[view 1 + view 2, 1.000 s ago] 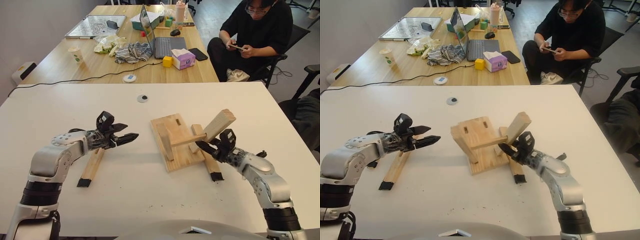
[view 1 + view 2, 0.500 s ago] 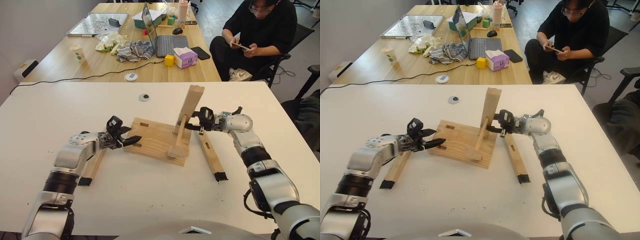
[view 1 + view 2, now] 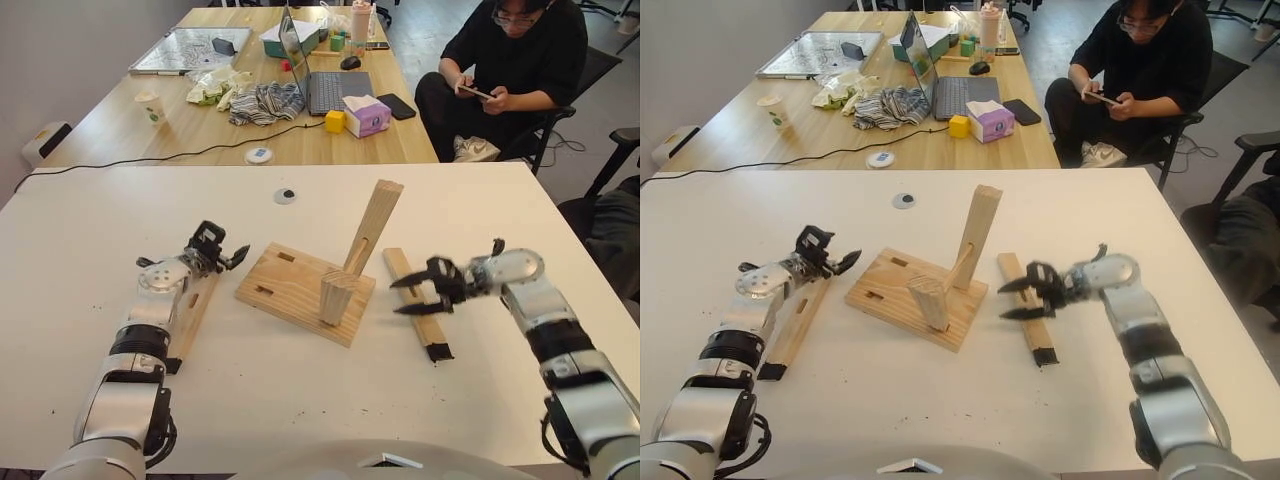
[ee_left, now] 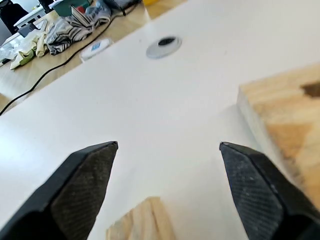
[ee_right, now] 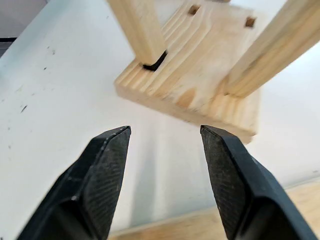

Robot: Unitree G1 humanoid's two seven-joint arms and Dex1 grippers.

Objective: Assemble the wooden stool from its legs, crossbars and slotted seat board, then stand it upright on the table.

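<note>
Left gripper (image 3: pixel 228 246) and right gripper (image 3: pixel 396 298) are part open, empty. Tall leg (image 3: pixel 372 228) leans in seat board (image 3: pixel 288 292); a bump while grabbing loose leg (image 3: pixel 430 336) could topple it.

White table (image 3: pixel 480 210): seat board (image 3: pixel 290 290), left leg (image 3: pixel 192 318), right leg (image 3: pixel 428 335)

Silver-grey arms (image 3: pixel 541 312), black-banded joints, black left gripper (image 3: pixel 235 253) and right gripper (image 3: pixel 395 298) (pads (image 5: pixel 102 175) finely textured).

Laptop (image 3: pixel 335 92), tissue box (image 3: pixel 366 118), paper cup (image 3: pixel 152 108) on far wooden table (image 3: pixel 190 138)
</note>
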